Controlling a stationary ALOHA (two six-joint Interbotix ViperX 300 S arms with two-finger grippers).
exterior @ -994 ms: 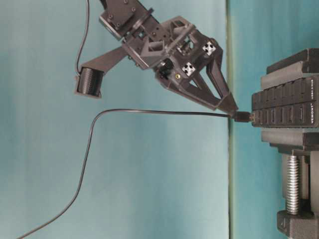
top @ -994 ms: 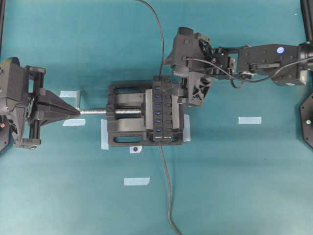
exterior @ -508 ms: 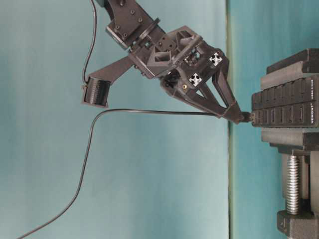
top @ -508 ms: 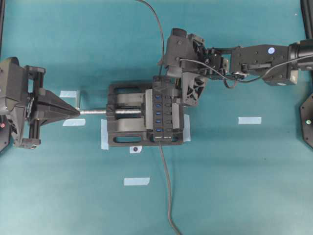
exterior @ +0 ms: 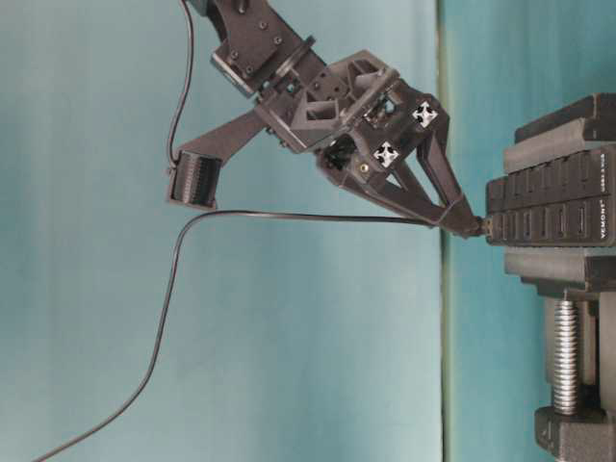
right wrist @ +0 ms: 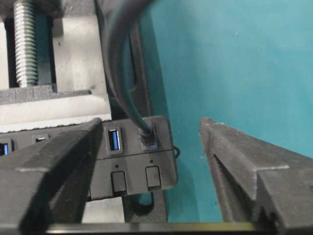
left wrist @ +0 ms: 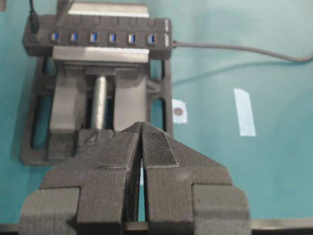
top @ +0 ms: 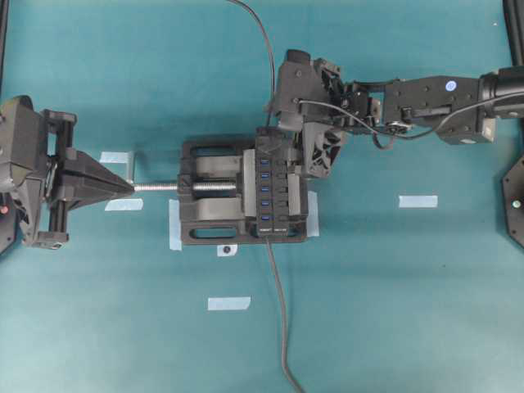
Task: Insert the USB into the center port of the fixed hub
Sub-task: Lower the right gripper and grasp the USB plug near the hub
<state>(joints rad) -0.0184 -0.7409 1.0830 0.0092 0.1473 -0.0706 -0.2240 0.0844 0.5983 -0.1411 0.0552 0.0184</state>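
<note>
We find the small black USB plug (right wrist: pixel 145 129) seated at the end of the long black fixed hub (right wrist: pixel 132 164), not its blue center port (top: pixel 264 187); the released right hand (right wrist: pixel 150 125) straddles it, so an off-centre clench risks a skewed, jammed pull.

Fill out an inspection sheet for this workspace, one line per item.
Surface: teal table, marked with pale tape strips.
Job's things: fixed hub clamped in a black vise; USB sits at the end port; center port is unoccupied.
Clutter: nothing seen.
Grippers: right end effector open, jaws either side of the USB without touching it; left end effector shut, holding nothing, pointing at the vise screw.
Cables: thin USB cable loops away freely; thicker hub cable runs off the table edge.
Surroundings: nothing seen.
</note>
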